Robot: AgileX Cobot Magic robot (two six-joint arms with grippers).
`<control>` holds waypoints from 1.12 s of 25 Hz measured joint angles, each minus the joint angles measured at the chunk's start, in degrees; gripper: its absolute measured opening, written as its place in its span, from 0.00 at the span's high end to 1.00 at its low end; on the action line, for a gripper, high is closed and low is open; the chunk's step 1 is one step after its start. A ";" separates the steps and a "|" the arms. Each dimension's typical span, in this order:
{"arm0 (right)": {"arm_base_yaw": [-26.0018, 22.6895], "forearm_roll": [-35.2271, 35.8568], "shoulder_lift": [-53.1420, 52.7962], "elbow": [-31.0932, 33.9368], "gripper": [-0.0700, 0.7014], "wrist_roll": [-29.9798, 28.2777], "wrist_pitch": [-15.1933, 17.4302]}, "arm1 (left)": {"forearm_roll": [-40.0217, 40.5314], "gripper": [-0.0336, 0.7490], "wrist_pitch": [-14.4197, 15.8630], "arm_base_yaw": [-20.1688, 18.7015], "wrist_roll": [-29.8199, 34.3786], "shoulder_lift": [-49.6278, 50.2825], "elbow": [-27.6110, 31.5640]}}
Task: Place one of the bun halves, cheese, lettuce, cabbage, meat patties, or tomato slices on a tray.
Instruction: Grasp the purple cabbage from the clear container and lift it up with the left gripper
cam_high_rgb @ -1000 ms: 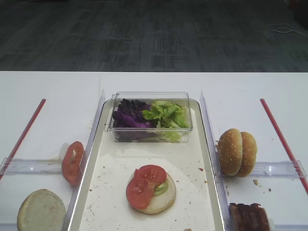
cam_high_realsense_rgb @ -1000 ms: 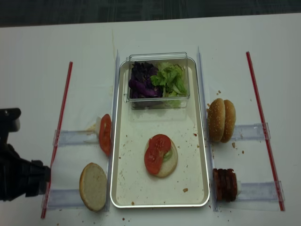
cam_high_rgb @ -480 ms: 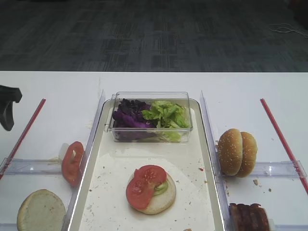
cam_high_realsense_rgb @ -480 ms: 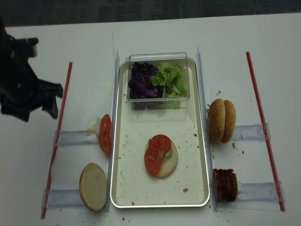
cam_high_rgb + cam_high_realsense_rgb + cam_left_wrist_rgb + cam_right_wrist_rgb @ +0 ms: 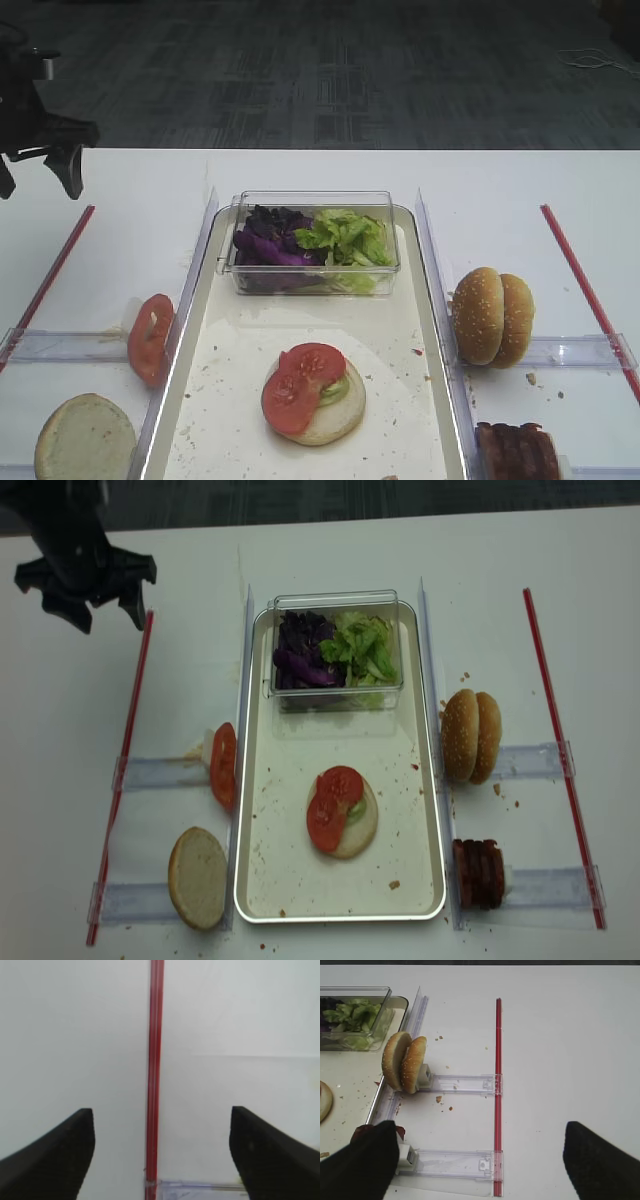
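Off-white tray (image 5: pixel 262 780) at centre holds bun half (image 5: pixel 350 825) topped with lettuce (image 5: pixel 356 809) and 2 tomato slices (image 5: pixel 330 806). Left gripper (image 5: pixel 106 613) at 10 o'clock, jaws apart, empty. Right gripper (image 5: pixel 480 1160) jaws apart, empty.

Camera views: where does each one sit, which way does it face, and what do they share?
Exterior high: high at the front, facing across the tray; left pincer shows.
Realsense: overhead, looking down; left pincer shows.
Right wrist: looks down past its fingers at the sesame buns.
Left wrist: faces a red strip.
Exterior views share the tray.
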 joint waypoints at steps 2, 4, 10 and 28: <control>0.00 0.00 0.00 0.00 0.02 0.00 0.00 | -0.13 0.26 0.34 -0.39 0.10 1.61 -2.41; 0.00 0.00 0.00 0.00 0.02 -0.10 0.00 | -0.23 0.26 0.59 -0.37 0.22 2.73 -3.79; 0.00 0.00 0.00 0.00 0.02 -0.10 0.00 | -0.12 0.26 0.82 -2.30 0.95 3.43 -4.62; 0.00 0.00 0.00 0.00 0.02 -0.10 0.00 | -2.42 0.26 -2.84 -30.51 6.18 3.43 -4.95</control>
